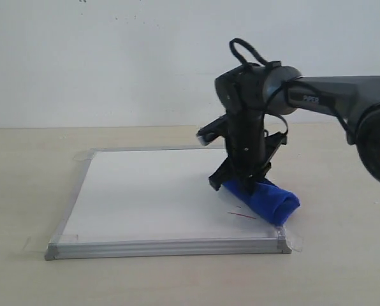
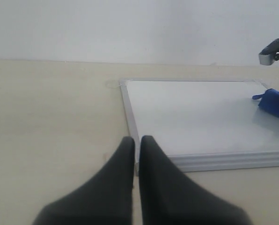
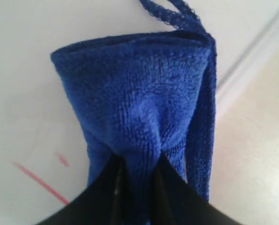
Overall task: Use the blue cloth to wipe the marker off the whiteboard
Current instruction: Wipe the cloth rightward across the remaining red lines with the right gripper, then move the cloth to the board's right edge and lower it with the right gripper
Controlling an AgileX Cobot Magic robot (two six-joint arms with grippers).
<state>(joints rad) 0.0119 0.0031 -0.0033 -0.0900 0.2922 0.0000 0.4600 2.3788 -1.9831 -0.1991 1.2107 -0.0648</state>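
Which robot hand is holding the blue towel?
The right gripper: it pinches the blue cloth over the whiteboard. The left gripper is shut on nothing, off the board.

Your exterior view stands off the table [image 1: 343, 255], fairly low, facing the wall [image 1: 113, 57], with the whole whiteboard [image 1: 145, 191] before it. Your left wrist view looks low across the table from near one board corner. Your right wrist view hangs close above the blue cloth [image 3: 139, 103]. All three share board and cloth.
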